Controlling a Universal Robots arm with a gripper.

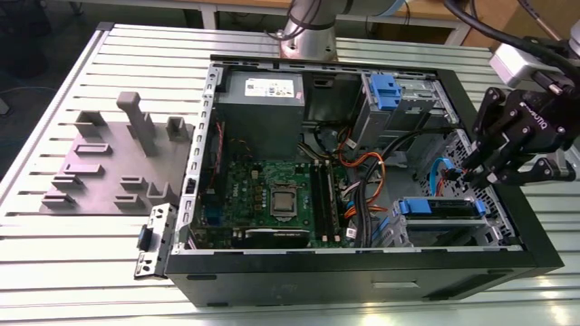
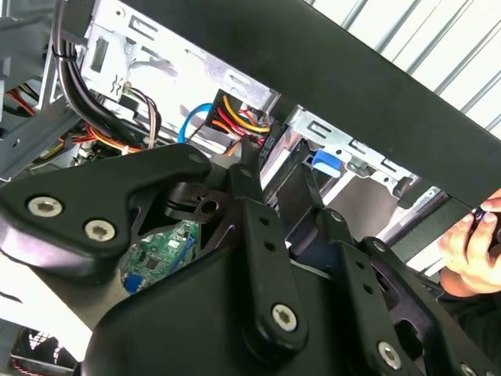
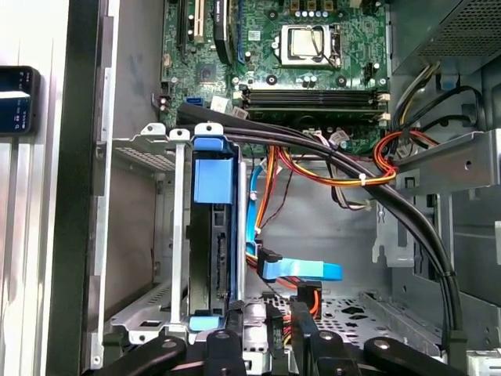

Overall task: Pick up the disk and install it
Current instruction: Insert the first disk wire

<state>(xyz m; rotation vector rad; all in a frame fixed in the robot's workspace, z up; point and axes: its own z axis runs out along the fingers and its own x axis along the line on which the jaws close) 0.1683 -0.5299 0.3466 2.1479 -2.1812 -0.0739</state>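
The end effector [image 1: 479, 178] hangs over the open computer case [image 1: 363, 272], fingers spread and holding nothing. One disk [image 3: 210, 235] in its blue carrier stands in the drive cage [image 3: 145, 149] below it. A person's hand [image 2: 470, 251] rests beside the case.

— What's the setup standing on?
— A ribbed, pale metal tabletop [image 1: 73, 265], lit evenly from above.
— And behind it?
— A wooden desk [image 1: 244, 5] on white legs, dark floor [image 1: 37, 47] beside it.
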